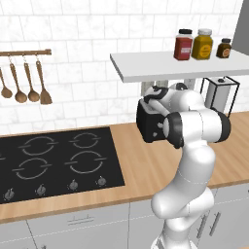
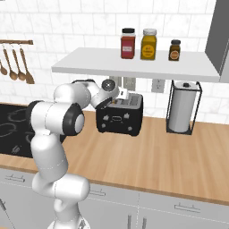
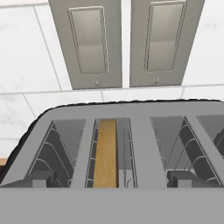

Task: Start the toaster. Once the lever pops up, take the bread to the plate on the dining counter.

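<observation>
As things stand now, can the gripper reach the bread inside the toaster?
Probably yes: the open gripper hovers right above the toaster, and the bread stands in an uncovered slot, though its top edge is only about level with the rim.

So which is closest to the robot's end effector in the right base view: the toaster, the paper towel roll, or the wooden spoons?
1. Toaster, right beneath the end effector.
2. Paper towel roll, farther right.
3. Wooden spoons, far left on the wall.

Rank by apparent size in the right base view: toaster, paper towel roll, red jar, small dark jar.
1. toaster
2. paper towel roll, nearly as big
3. red jar
4. small dark jar
All stand at similar depth, so the ranking seems fair.
</observation>
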Available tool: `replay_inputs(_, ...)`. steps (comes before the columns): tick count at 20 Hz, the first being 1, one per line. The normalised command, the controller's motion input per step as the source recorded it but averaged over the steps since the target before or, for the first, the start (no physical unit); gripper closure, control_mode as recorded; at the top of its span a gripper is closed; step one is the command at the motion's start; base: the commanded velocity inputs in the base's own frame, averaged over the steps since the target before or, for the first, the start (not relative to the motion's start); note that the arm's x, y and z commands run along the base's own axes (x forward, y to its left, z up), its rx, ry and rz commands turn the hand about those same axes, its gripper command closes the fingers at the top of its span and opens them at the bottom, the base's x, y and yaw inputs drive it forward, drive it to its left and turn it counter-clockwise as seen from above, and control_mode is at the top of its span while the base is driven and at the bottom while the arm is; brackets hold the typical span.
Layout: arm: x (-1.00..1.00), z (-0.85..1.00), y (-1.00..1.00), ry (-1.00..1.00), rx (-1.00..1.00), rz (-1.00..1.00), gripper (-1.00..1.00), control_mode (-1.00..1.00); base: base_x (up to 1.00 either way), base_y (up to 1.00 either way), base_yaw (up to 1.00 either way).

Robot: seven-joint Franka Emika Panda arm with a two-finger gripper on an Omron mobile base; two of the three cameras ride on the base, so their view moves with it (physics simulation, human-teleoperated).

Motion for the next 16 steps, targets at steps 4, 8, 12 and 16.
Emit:
replay_inputs(4, 0.00, 0.00, 0.00, 0.00, 0.00, 0.00, -1.00, -1.00, 0.00, 0.00, 0.00)
replay_inputs(8, 0.00, 0.00, 0.00, 0.00, 0.00, 0.00, -1.00, -1.00, 0.00, 0.00, 0.00)
replay_inputs(12, 0.00, 0.00, 0.00, 0.00, 0.00, 0.00, -1.00, -1.00, 0.00, 0.00, 0.00)
replay_inputs(16, 0.00, 0.00, 0.00, 0.00, 0.00, 0.00, -1.00, -1.00, 0.00, 0.00, 0.00)
